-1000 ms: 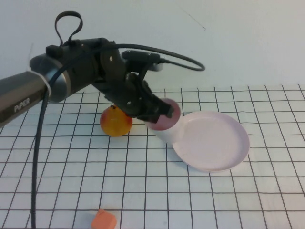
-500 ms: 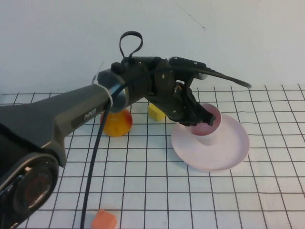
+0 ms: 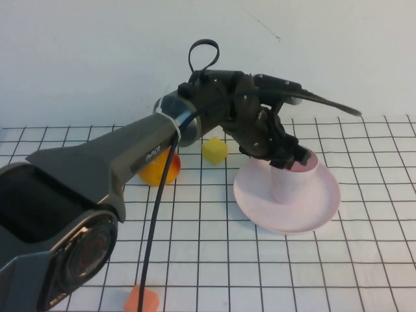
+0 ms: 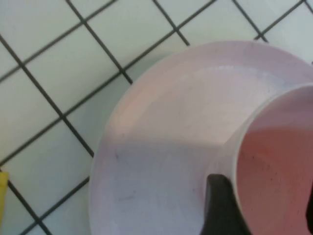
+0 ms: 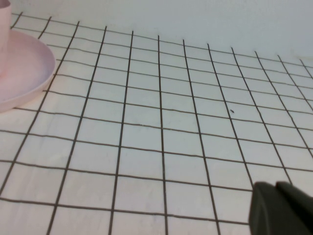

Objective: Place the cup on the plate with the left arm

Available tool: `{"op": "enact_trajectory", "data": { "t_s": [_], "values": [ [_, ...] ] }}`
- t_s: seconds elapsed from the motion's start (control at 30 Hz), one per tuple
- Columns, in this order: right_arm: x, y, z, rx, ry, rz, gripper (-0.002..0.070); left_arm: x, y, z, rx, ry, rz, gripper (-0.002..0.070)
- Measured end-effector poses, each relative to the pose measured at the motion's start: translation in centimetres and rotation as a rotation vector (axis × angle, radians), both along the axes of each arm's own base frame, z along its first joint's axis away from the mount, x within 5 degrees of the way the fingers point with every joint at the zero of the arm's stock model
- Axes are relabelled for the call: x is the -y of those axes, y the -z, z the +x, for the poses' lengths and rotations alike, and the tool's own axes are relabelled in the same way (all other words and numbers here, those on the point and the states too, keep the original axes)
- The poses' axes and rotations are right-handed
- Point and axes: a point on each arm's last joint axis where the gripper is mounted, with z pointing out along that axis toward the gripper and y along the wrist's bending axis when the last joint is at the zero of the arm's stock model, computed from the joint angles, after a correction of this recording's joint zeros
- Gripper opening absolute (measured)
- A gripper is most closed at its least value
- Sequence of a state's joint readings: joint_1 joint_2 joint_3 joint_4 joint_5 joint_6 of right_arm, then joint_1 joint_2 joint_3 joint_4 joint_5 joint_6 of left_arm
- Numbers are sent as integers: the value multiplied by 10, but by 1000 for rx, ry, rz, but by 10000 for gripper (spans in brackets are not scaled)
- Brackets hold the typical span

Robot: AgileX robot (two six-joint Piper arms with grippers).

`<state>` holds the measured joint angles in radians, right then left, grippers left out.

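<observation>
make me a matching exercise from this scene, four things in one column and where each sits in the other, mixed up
Things:
1. small pale pink handleless plastic cup
2. yellow block
3. round orange-yellow fruit
4. small orange piece

Places:
A. at the near edge of the gridded table, by the arm's dangling cable
B. upright on the round pale pink shallow plastic plate, with the left gripper at its rim
C. partly hidden behind the left arm's grey segment
D. on the table between the fruit and the plate, towards the back

Pairs: 1-B, 2-D, 3-C, 4-A
</observation>
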<state>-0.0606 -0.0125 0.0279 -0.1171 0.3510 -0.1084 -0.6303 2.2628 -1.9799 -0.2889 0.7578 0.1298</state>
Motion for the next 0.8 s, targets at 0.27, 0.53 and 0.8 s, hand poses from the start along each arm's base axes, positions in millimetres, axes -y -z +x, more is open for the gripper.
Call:
{"op": "enact_trajectory", "data": {
  "t_s": [0.27, 0.53, 0.8],
  "values": [
    [0, 0, 0, 0, 0, 0, -2, -11, -64, 14, 160, -19, 105, 377],
    [0, 0, 0, 0, 0, 0, -2, -50, -140, 6, 325, -117, 361, 79],
    [0, 0, 0, 0, 0, 0, -2, -95, -229, -47, 414, -246, 279, 4]
  ]
}}
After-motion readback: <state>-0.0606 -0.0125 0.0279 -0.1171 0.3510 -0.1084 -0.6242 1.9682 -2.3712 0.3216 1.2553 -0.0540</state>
